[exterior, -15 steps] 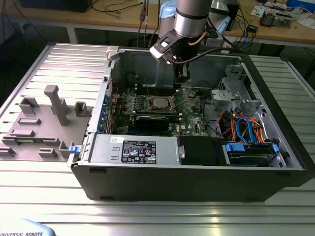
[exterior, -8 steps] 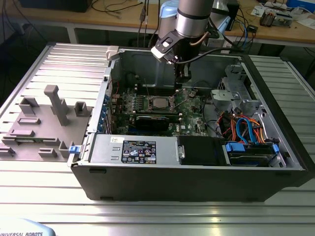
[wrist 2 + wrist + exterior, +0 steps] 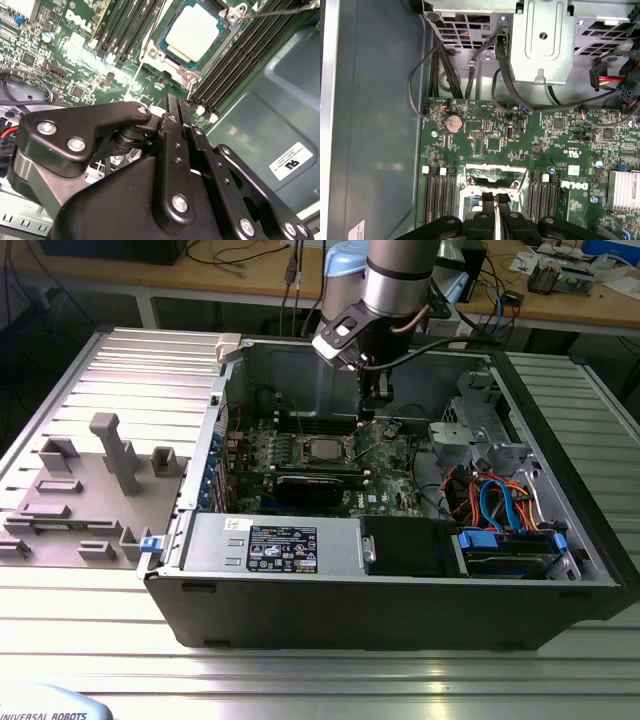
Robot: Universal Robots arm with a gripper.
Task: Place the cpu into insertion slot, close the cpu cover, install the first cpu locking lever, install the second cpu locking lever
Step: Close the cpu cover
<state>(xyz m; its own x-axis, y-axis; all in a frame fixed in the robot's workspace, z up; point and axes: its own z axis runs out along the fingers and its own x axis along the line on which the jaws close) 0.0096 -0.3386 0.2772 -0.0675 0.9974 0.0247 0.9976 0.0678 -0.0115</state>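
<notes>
The cpu (image 3: 195, 32), a small square chip with a silvery top, lies flat in the insertion slot (image 3: 303, 451) on the green board. The cpu cover (image 3: 171, 63) stands open beside it as a thin metal frame. A thin lever rod (image 3: 280, 10) runs out from one corner of the slot. My gripper (image 3: 373, 416) hangs just above the board, on the exterior view's right of the slot. In both wrist views its black fingers (image 3: 172, 112) stand together, nearly shut, with only a narrow gap between them. The fingers (image 3: 487, 199) cover part of the slot in the first wrist view.
Long black memory slots (image 3: 245, 60) flank the socket. A long black card (image 3: 320, 485) lies in front of it. The drive cage (image 3: 470, 430), loose cables (image 3: 500, 502) and power supply (image 3: 280, 545) crowd the case. A grey fixture (image 3: 112, 455) stands outside at the left.
</notes>
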